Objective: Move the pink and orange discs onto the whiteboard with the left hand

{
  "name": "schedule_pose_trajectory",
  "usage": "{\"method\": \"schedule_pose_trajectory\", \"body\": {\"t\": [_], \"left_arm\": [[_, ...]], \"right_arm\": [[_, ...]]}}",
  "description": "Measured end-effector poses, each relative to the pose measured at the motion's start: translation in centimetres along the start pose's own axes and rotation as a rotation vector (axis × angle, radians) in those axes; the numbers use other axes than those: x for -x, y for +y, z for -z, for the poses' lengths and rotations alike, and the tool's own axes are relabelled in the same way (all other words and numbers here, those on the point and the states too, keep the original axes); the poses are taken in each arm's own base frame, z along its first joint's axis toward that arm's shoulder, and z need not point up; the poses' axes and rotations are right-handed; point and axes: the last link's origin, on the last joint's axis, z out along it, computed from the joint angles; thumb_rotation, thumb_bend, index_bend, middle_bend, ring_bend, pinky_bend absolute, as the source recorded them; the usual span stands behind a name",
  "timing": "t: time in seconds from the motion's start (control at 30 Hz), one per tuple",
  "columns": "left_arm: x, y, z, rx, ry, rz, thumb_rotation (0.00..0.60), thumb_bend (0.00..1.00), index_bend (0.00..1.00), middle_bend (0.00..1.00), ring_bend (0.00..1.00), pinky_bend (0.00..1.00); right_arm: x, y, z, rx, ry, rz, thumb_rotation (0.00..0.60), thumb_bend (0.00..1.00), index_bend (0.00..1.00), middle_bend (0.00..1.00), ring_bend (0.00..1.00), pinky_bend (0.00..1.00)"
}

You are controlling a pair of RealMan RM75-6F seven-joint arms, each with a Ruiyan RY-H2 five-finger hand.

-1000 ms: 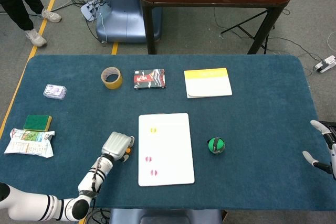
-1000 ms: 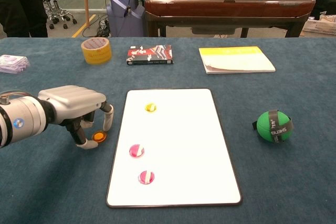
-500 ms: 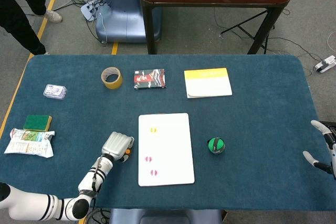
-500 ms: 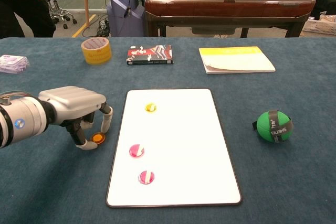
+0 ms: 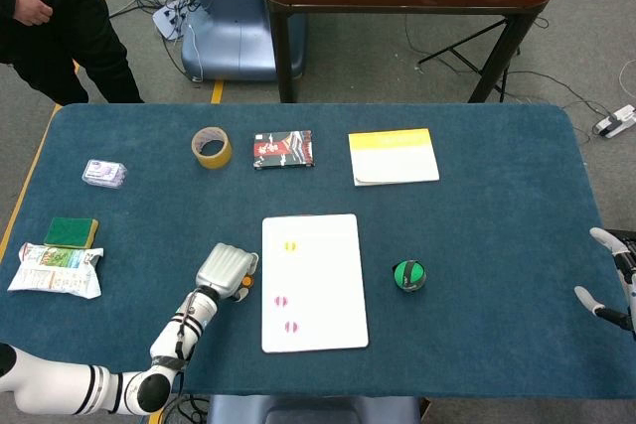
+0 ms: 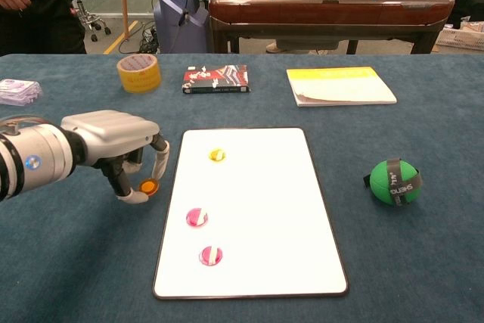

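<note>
The white whiteboard (image 6: 261, 187) (image 5: 323, 265) lies in the middle of the blue table. Two pink discs (image 6: 197, 217) (image 6: 210, 255) and a yellow disc (image 6: 217, 155) sit on its left half. My left hand (image 6: 113, 145) (image 5: 224, 268) hovers just left of the board's edge. It pinches the small orange disc (image 6: 148, 186) (image 5: 239, 294) between thumb and a finger, slightly above the cloth. At the table's right edge, my right hand (image 5: 608, 280) shows only in the head view, its fingers apart and holding nothing.
A green ball (image 6: 393, 181) lies right of the board. A tape roll (image 6: 138, 72), a dark booklet (image 6: 215, 79) and a yellow book (image 6: 340, 85) line the far side. A sponge (image 5: 72, 232) and a packet (image 5: 57, 270) sit far left. A person (image 5: 50, 17) stands beyond the far-left corner.
My left hand has shifted a little right toward the whiteboard, and the orange disc has risen and moved with it. A person has stepped closer at the far left.
</note>
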Motion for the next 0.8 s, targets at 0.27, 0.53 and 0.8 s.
{"method": "schedule_pose_trajectory", "body": {"t": [0.27, 0.53, 0.8], "left_arm": [[-2.7, 1.4, -0.7, 0.038, 0.045, 0.006, 0.6, 0.28, 0.62, 1.0, 0.97, 1.0], [-4.9, 3.6, -2.1, 0.082, 0.079, 0.033, 0.6, 0.28, 0.61, 1.0, 0.98, 1.0], [-5.5, 5.9, -3.1, 0.123, 0.086, 0.046, 0.6, 0.28, 0.61, 1.0, 0.98, 1.0]], "right_arm": [[-0.2, 0.1, 0.2, 0.005, 0.018, -0.015, 0.6, 0.13, 0.2, 0.26, 0.27, 0.4], [-0.6, 0.4, 0.5, 0.015, 0.038, -0.038, 0.6, 0.13, 0.2, 0.26, 0.27, 0.4], [-1.1, 0.8, 0.8, 0.021, 0.058, -0.059, 0.6, 0.13, 0.2, 0.26, 0.27, 0.4]]}}
